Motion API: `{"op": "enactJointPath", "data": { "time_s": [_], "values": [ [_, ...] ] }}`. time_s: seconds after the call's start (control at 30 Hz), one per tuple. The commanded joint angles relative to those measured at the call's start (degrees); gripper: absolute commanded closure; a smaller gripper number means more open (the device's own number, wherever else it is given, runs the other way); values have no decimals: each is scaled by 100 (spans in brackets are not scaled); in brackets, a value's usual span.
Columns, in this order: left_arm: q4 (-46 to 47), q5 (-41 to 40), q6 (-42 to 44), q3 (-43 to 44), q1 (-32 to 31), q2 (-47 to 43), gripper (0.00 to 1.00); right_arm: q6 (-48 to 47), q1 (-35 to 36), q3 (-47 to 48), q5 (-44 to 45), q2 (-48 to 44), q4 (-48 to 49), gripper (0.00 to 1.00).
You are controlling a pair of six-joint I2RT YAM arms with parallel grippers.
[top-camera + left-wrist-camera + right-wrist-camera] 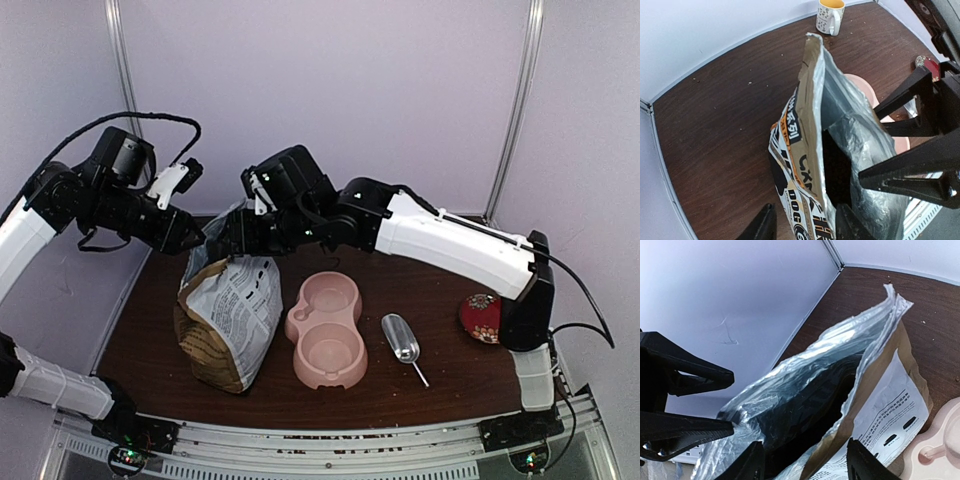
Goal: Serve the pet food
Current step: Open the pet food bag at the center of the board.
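Foil-lined bag (230,315): standing on bench (430,270), mouth open, inside too dark to tell.
Left claw (805,210): released, astride one wall.
Right claw (805,442): released, astride the other.

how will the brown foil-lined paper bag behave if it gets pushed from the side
The brown foil-lined paper bag would probably be floppy: its open top is crumpled and leans. It likely tips easily when pushed, since it stands tall on a narrow base. The wrinkled silver lining suggests the walls buckle rather than hold shape.
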Motion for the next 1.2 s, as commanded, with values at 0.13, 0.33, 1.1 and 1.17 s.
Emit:
{"op": "enactJointPath", "data": {
  "time_s": [0.13,0.33,1.1,1.17],
  "values": [
    [-102,254,-139,-58,8,-188,57,33,74,121,2,-17,-35,58],
    [-153,548,-182,-110,13,-208,57,-7,115,111,72,-43,-87,81],
    [-712,-153,-334,385,-128,214,100,-450,123,426,433,-221,-729,100],
    [-1042,-514,-246,697,-128,285,100,-538,108,549,549,-276,-1016,100]
  ]
}}
